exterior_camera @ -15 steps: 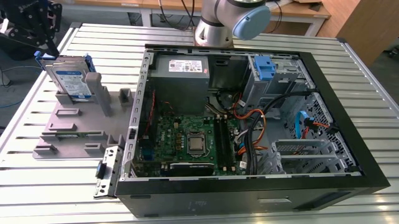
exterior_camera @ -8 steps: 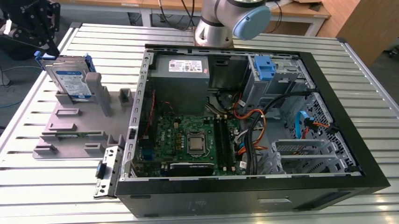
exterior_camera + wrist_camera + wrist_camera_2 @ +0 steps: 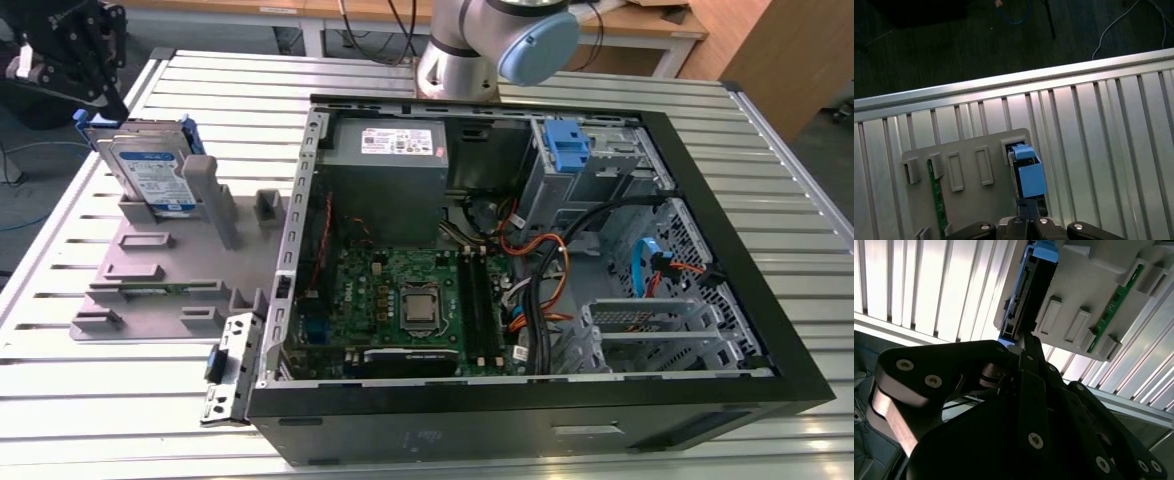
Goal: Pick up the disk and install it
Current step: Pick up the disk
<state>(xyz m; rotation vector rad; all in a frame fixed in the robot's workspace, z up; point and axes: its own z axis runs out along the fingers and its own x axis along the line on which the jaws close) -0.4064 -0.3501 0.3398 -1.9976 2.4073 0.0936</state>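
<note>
Pick-up step: the flat silver disk with blue rails [image 3: 150, 170] stands in a grey plastic holder [image 3: 147, 255] on the table [image 3: 80, 380]. The black end effector [image 3: 1026, 210] hovers above it, fingers together, empty. Grabbing needs them open.

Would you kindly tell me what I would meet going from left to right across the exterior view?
The disk standing upright in the grey holder → the grey power-supply box inside the open computer case → the blue latch piece → the blue cable.
</note>
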